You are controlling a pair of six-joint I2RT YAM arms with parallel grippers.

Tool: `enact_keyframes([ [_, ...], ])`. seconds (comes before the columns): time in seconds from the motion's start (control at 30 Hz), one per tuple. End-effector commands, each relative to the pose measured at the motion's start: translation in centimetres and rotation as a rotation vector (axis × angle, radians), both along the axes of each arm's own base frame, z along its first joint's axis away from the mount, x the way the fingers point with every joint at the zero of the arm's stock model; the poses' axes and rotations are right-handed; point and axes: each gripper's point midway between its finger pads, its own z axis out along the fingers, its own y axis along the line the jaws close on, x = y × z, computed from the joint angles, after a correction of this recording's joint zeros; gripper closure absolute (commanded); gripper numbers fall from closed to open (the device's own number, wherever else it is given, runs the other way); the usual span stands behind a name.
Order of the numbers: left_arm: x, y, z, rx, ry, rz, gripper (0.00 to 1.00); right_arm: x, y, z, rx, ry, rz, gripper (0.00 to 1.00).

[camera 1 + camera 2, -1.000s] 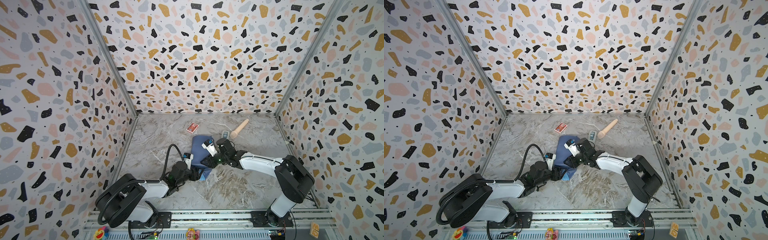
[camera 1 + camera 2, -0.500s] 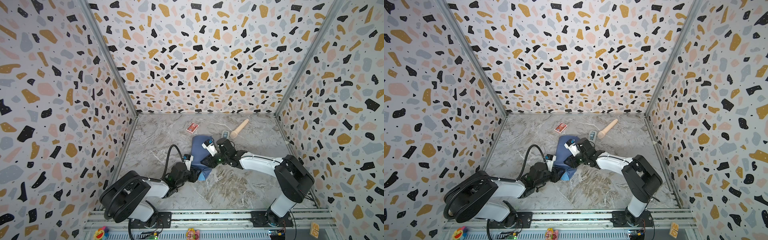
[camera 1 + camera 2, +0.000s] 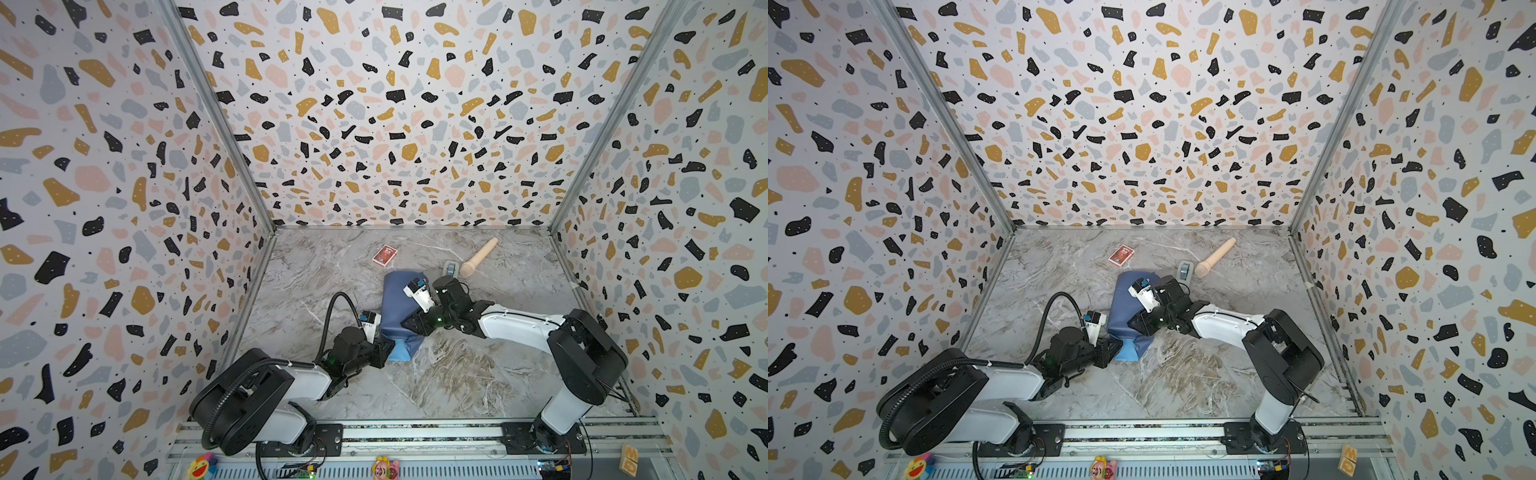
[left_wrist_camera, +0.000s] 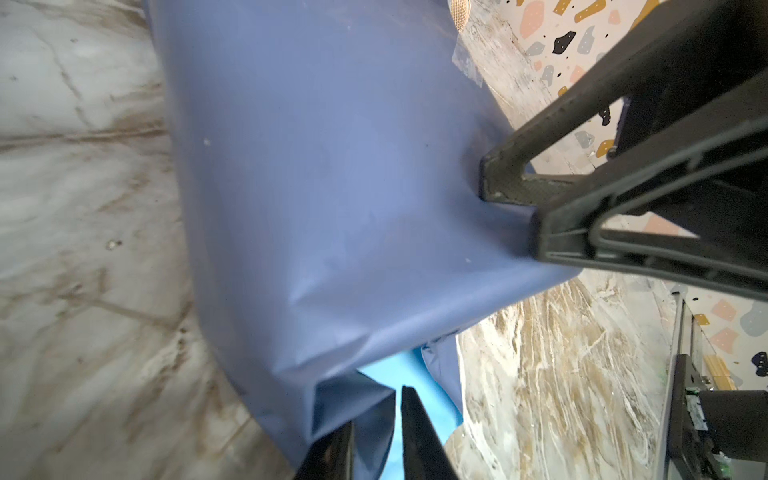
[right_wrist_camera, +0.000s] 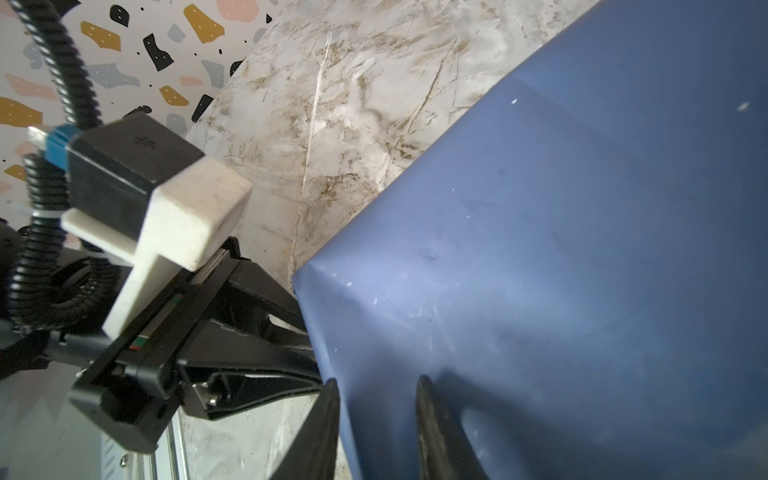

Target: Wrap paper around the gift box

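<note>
The paper [image 3: 397,299] [image 3: 1123,299] is a dull blue sheet draped over a boxy shape mid-table; the gift box is hidden beneath it. At the bundle's near end a loose flap shows its lighter blue underside [image 3: 401,353]. My left gripper [image 3: 388,349] [image 3: 1116,347] is at that near end. In the left wrist view the left gripper [image 4: 376,407] is closing its narrow jaws around a folded flap of paper [image 4: 332,208], not yet pinching it. My right gripper [image 3: 409,324] [image 3: 1136,322] [image 5: 377,380] straddles the covered near right edge, one finger on top of the paper [image 5: 561,249] and one down the side.
A red card pack [image 3: 384,254] lies behind the bundle. A wooden roller [image 3: 478,257] and a small grey tape dispenser [image 3: 450,268] lie at the back right. Terrazzo walls close three sides. The rail with both arm bases [image 3: 415,432] runs along the front.
My left gripper's jaws have closed in on the paper flap at the near end. The right arm and the bundle have stayed put.
</note>
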Motion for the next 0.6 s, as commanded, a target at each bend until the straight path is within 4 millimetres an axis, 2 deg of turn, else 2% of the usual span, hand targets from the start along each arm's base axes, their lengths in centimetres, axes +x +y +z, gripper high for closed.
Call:
enact_keyframes([
  [0.0,0.01,0.02,0.6,-0.013,-0.028,-0.02,0.81,-0.82,-1.63,-3.59,-0.104,0.085,-0.031,0.68],
  [0.4,-0.01,-0.04,0.54,-0.007,-0.023,-0.044,0.93,-0.79,-1.62,-3.64,-0.106,0.085,-0.031,0.68],
  [0.57,0.07,-0.2,0.47,0.012,-0.026,-0.061,0.86,-0.74,-1.59,-3.6,-0.104,0.084,-0.03,0.68],
])
